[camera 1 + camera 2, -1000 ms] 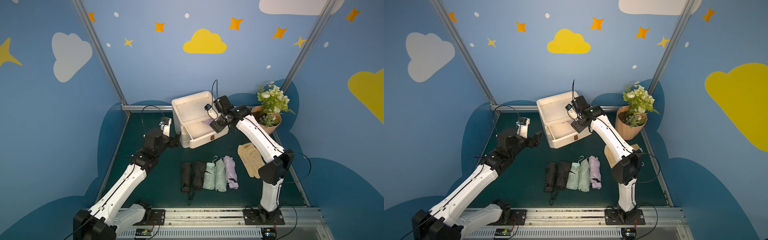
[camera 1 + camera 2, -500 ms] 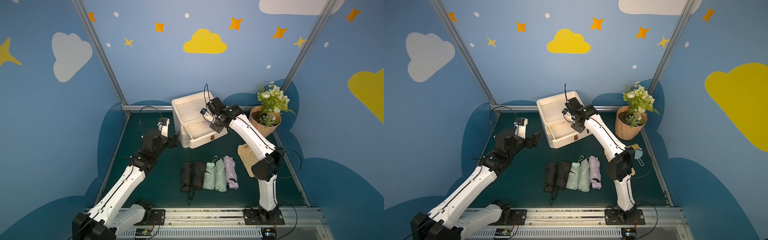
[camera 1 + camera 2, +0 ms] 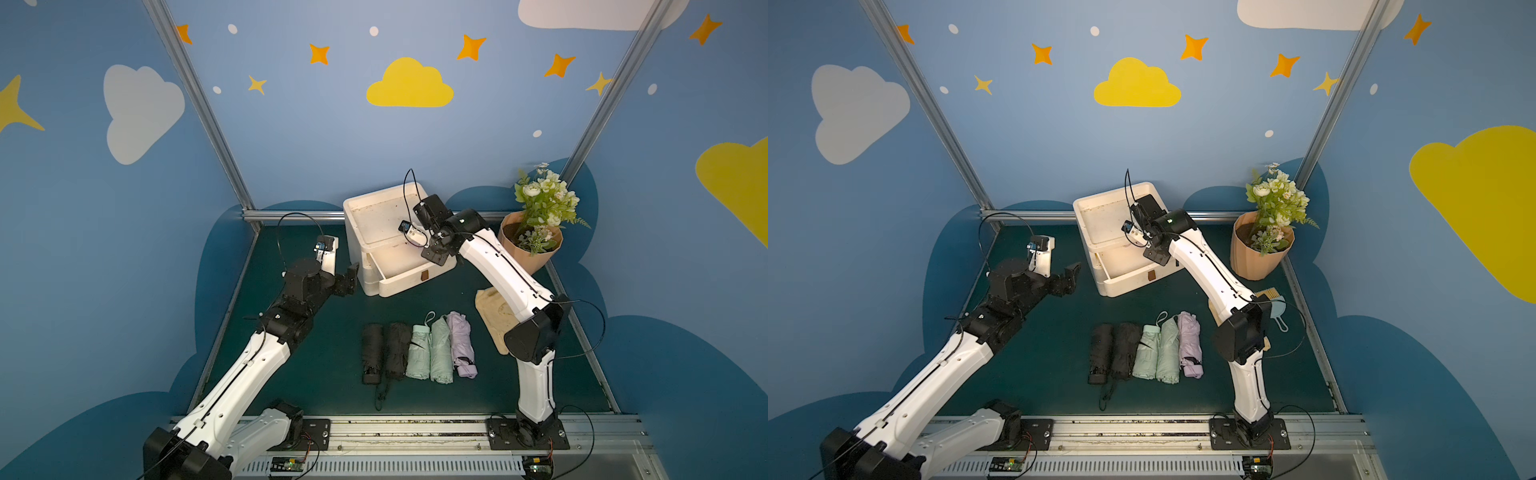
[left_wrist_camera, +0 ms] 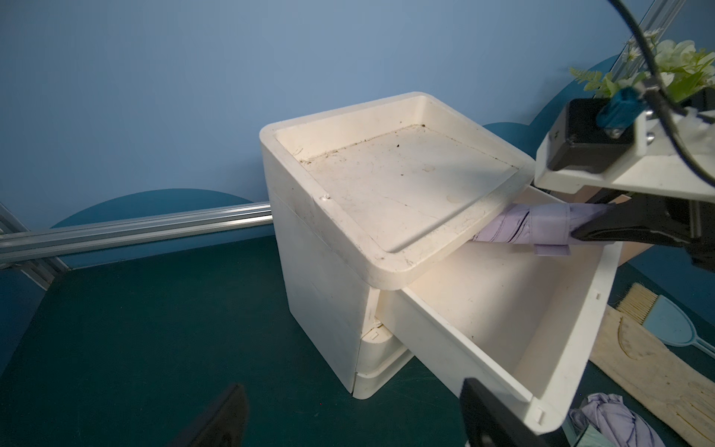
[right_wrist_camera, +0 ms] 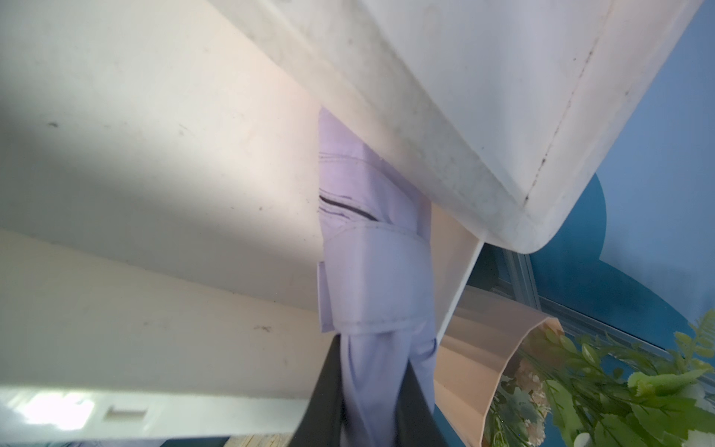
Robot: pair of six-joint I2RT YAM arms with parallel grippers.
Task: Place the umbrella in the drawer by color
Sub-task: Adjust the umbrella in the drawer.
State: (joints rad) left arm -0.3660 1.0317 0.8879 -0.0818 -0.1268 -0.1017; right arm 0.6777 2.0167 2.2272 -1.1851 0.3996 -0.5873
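The left gripper (image 3: 1071, 274) hovers just left of the white drawer unit (image 4: 321, 278), not touching it. Its fingers stand wide apart and hold nothing.

The unit's upper drawer (image 3: 409, 279) is pulled out toward the near side. The held lilac umbrella (image 4: 541, 224) lies along the right side of this drawer. It is folded, pale lilac, with pleated fabric and a matching strap wrapped around it. One end reaches under the overhang of the unit's top tray. Whether it rests on the drawer floor cannot be told.

The right gripper (image 5: 371, 402) has its fingers drawn in narrow on the umbrella's other end, pinching the fabric.

Five folded umbrellas lie side by side on the near mat: two black umbrellas (image 3: 372, 353), two mint umbrellas (image 3: 441, 353) and a second lilac umbrella (image 3: 461, 349).

A beige cloth (image 3: 492, 316) lies to the right of the row. A flower pot (image 3: 528, 253) stands at the far right.
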